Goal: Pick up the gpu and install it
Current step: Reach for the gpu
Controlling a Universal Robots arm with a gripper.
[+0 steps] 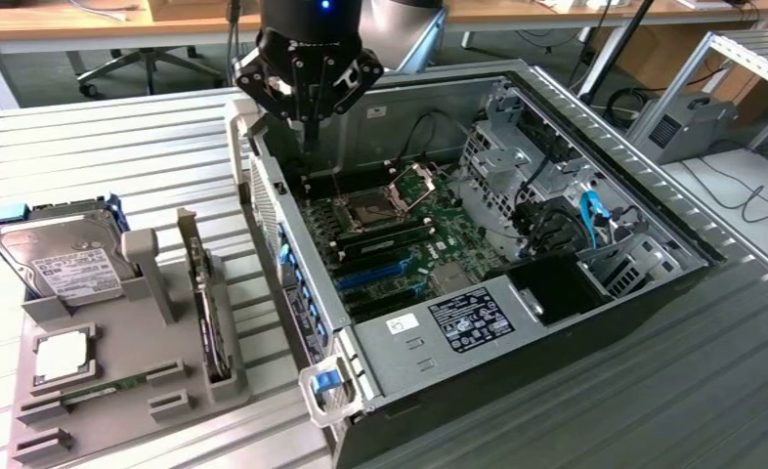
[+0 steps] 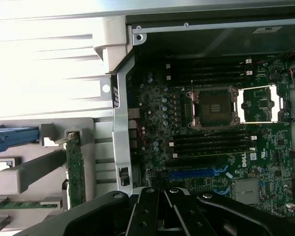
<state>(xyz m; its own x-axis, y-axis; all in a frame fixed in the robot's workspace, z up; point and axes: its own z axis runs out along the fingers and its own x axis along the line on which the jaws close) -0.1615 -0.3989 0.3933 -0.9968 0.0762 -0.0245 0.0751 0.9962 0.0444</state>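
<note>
The gpu is a thin black card with a silver bracket, standing on edge in a slot of the grey holder on the exterior view's left. In the wrist view the gpu stands beside the case wall. My gripper hangs over the rear corner of the open computer case, above the motherboard, well apart from the gpu. Its fingers are together, shut on nothing. Blue expansion slots lie on the board, with nothing plugged in them.
On the grey holder, a silver hard drive with blue rails sits beside the gpu. A processor and a green memory stick lie nearer the front. Drive cages and cables fill the case's far side. A power supply sits at its near end.
</note>
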